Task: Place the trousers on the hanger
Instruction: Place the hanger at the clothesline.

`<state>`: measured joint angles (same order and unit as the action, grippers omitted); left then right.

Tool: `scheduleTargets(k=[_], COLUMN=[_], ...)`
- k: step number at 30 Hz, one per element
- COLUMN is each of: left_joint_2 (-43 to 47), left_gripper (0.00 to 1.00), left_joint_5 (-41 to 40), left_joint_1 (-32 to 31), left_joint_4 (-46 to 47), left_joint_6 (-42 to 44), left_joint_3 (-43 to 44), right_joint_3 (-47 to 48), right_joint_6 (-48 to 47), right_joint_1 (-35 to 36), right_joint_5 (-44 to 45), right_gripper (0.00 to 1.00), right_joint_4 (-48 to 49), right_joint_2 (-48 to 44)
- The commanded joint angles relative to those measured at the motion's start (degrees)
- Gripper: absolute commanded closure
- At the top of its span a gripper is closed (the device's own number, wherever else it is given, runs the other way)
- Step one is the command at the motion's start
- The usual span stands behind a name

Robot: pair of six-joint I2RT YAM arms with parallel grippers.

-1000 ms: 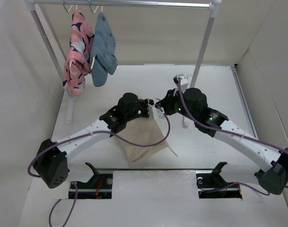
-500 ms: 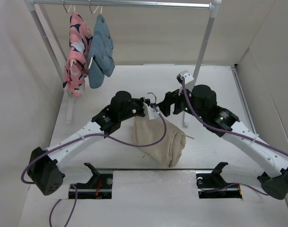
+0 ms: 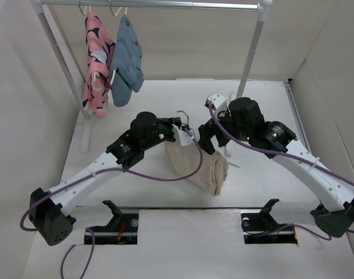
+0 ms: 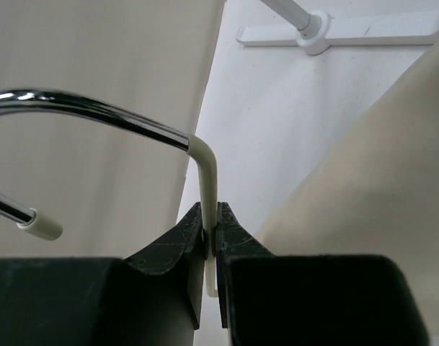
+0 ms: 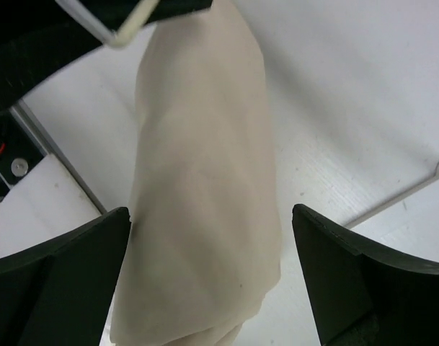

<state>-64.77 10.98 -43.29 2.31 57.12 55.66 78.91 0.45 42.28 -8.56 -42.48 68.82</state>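
Hanging in soft folds, the large wrinkled beige cloth trousers [image 3: 201, 165] droop from the thin pale cream hanger [image 4: 209, 180] with its chrome hook, over the middle of the white table [image 3: 165, 99], between our two arms; we cannot tell whether their lower end touches the tabletop. Our left gripper [image 4: 211, 223] has its jaws clamped on the hanger's cream neck, just below the hook. Our right gripper [image 5: 212, 216] holds its jaws wide apart, one finger on each side of the trousers, gripping nothing. Well behind, at the left end of the thick grey metal rail [image 3: 165, 4], a pink patterned garment [image 3: 97, 64] and a blue denim garment [image 3: 125, 61] hang side by side
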Motion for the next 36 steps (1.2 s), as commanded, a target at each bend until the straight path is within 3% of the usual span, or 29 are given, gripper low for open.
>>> scheduleTargets(k=[1, 6, 10, 13, 15, 16, 20, 23, 24, 29, 36], left_joint_2=[1.0, -0.2, -1.8, -1.8, -1.8, -1.8, -1.3, -0.8, -0.8, 0.3, 0.9], left_gripper=[1.00, 1.00, 1.00, 1.00, 1.00, 1.00, 0.97, 0.76, 0.60, 0.29, 0.27], left_joint_5=[-3.1, -5.5, -6.8, -6.8, -6.2, -6.1, -6.1, -6.1, -5.1, 0.1, 0.6], left_joint_1=[-0.1, -0.1, -0.1, -0.1, -0.1, -0.1, -0.1, -0.1, -0.1, -0.1, 0.5], left_joint_4=[5.2, 4.9, 3.6, 3.1, 1.8, 1.2, 0.0, -1.9, -4.5, -8.2, -9.2], left_joint_6=[-2.0, -3.2, -4.9, -7.5, -9.0, -9.7, -14.8, -22.4, -23.9, -29.3, -29.3], left_joint_3=[5.9, 8.1, 11.7, 13.1, 13.9, 14.6, 15.4, 16.4, 16.9, 16.2, 12.5], right_joint_3=[0.7, 0.0, -0.6, -1.1, -1.1, -0.6, 0.6, 3.4, 3.4, 4.2, -0.8], right_joint_6=[-1.9, -1.9, -1.9, -0.4, 1.0, 1.0, 3.1, 3.6, 3.6, 3.6, 3.6], right_joint_1=[-0.3, 1.3, 1.8, 1.8, 1.8, 1.8, 1.8, 1.8, 1.8, 1.8, 1.8], right_joint_5=[-3.5, -5.3, -3.3, 0.8, 3.1, 4.1, 8.6, 12.6, 13.3, 16.9, 16.3], right_gripper=[0.02, 0.07, 0.17, 0.52, 0.87, 1.00, 1.00, 1.00, 1.00, 1.00, 1.00], right_joint_4=[-3.1, -6.0, -7.1, -7.1, -7.1, -7.1, -5.9, -5.9, -5.9, -4.4, 1.0], right_joint_2=[-0.3, 1.8, 3.3, 3.3, 3.8, 3.8, 2.6, 1.5, 1.0, -0.9, -4.5])
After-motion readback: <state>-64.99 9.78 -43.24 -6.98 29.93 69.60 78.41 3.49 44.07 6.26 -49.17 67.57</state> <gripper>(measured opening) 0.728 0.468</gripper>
